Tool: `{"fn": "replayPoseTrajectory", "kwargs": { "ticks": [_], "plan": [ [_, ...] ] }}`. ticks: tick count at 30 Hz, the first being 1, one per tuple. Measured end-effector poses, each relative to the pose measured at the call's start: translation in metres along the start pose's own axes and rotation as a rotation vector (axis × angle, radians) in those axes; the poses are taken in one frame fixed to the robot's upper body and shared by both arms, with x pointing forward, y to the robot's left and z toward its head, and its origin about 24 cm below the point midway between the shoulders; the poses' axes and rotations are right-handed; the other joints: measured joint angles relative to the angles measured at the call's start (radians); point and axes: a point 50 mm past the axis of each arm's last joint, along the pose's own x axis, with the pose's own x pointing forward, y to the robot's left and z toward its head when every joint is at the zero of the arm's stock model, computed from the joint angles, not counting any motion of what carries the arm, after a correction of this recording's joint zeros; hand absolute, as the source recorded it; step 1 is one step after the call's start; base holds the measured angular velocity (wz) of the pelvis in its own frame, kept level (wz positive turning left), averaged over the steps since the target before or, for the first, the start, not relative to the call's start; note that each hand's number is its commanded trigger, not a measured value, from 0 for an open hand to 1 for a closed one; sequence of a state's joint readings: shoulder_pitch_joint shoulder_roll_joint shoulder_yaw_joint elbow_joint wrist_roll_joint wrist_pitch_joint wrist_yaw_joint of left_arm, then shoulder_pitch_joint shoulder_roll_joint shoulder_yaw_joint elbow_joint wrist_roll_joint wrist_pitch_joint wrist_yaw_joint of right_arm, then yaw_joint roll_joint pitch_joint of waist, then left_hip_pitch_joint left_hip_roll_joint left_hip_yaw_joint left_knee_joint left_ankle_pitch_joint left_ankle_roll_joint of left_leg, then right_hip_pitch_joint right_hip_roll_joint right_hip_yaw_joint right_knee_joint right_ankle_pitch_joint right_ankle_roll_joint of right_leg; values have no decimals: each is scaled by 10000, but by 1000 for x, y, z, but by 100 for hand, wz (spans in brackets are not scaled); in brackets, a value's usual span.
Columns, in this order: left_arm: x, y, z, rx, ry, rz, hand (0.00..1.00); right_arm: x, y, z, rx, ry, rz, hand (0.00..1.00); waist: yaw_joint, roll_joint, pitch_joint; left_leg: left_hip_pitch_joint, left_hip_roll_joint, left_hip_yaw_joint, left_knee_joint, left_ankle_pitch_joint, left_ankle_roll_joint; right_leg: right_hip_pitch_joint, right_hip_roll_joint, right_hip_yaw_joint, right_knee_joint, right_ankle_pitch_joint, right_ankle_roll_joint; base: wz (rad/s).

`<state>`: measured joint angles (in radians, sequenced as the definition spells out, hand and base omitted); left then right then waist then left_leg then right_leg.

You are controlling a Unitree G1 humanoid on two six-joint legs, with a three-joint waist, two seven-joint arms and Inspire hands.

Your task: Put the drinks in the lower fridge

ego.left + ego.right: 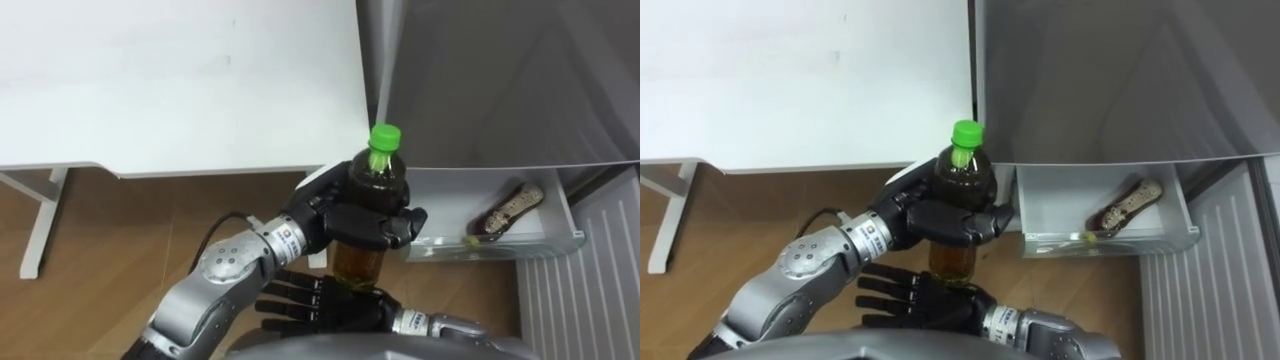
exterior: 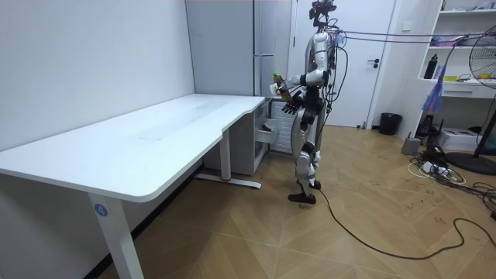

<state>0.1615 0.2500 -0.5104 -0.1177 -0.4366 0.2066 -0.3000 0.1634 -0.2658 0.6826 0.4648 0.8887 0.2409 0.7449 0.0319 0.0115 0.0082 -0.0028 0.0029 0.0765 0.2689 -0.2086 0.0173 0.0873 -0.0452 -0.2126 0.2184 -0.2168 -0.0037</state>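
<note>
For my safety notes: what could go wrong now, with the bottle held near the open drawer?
The left hand alone grips the bottle, so it might slip; the open right hand below may not catch it. A brown object lies in the drawer and could be knocked.

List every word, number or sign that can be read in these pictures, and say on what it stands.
Only one number can be read.
The bottle in the left hand: no legible label.
The white tag at that hand's wrist: print too small.
The round blue sticker on the table leg: 4.
</note>
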Motion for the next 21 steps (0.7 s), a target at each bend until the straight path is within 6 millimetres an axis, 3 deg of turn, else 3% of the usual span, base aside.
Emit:
{"fn": "replayPoseTrajectory", "kwargs": {
  "ticks": [21],
  "plan": [
    [-13,27,13,-377,-612,924,100,-16,-7,16,-367,-608,144,0,55,56,16,145,1,16,36,-4,2,133,-25,23,-74,-4,1,0]
  ]
}}
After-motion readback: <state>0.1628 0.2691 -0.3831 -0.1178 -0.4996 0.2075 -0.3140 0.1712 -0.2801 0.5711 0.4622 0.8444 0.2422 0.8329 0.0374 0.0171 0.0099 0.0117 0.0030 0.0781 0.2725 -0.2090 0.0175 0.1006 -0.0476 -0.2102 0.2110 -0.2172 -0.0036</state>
